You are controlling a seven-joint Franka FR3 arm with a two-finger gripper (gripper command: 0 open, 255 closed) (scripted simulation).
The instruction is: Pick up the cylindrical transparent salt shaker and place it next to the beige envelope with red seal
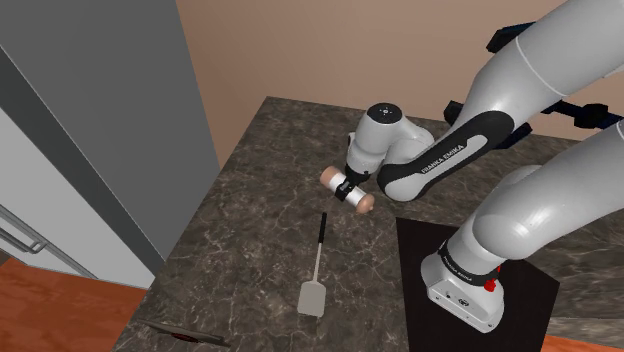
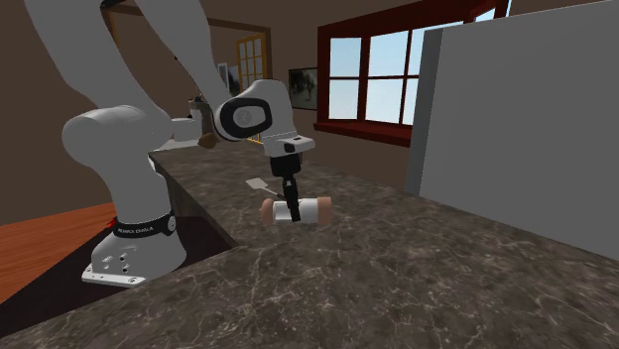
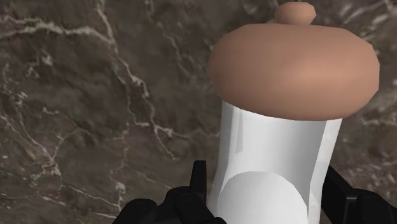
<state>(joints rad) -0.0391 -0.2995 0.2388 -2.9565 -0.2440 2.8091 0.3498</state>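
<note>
A white cylindrical shaker (image 3: 273, 159) with a rounded tan knobbed cap (image 3: 294, 63), clasped between the black gripper (image 3: 270, 198) fingers, seen against a dark veined stone countertop (image 3: 95, 95).

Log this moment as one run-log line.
phase: grasp | jaws: shut on salt shaker | shaker: horizontal, tan cap each end | surface: dark veined counter | nearby: spatula, apart

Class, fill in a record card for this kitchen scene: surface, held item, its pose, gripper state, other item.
surface: dark veined marble countertop
held item: cylindrical salt shaker, white body, tan rounded cap at each end
pose: lying sideways, crosswise between the fingers
gripper: all-black two-finger gripper, shut on the white body
lifted or resting: cannot tell
other item: flat grey spatula with a thin black handle, lying on the countertop, apart from the salt shaker
</note>
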